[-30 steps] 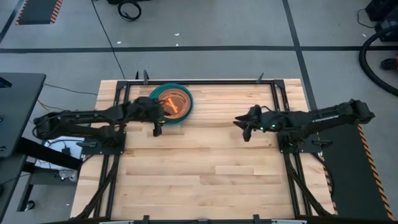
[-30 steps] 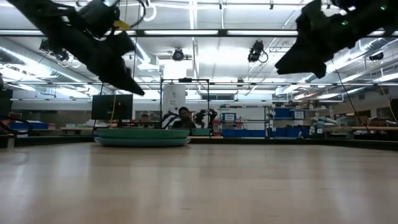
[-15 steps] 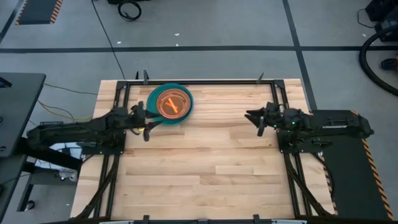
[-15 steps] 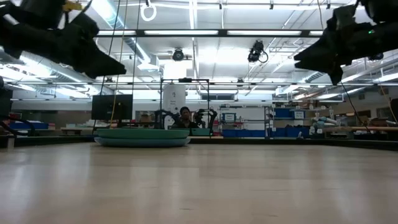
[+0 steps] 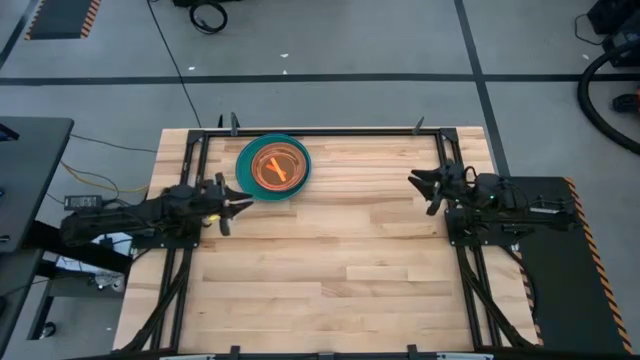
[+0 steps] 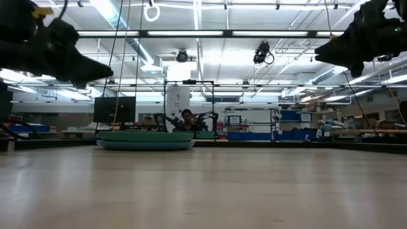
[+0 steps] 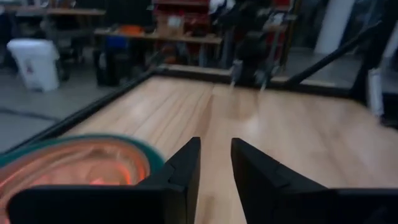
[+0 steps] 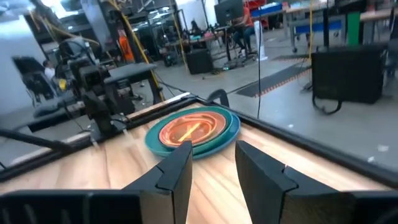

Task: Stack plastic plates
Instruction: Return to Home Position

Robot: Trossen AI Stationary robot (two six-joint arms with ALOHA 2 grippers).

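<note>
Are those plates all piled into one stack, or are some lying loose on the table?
Stacked. The high view shows one pile of plates, orange on top and a teal rim outermost; no loose plate shows elsewhere on the table.

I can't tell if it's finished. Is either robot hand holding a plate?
No, the left gripper and the right gripper both hover empty, only the right one well apart from the stacked plastic plates.

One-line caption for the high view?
Stack of plastic plates, orange plate on top, near the open left gripper; open right gripper hangs across the table.
</note>
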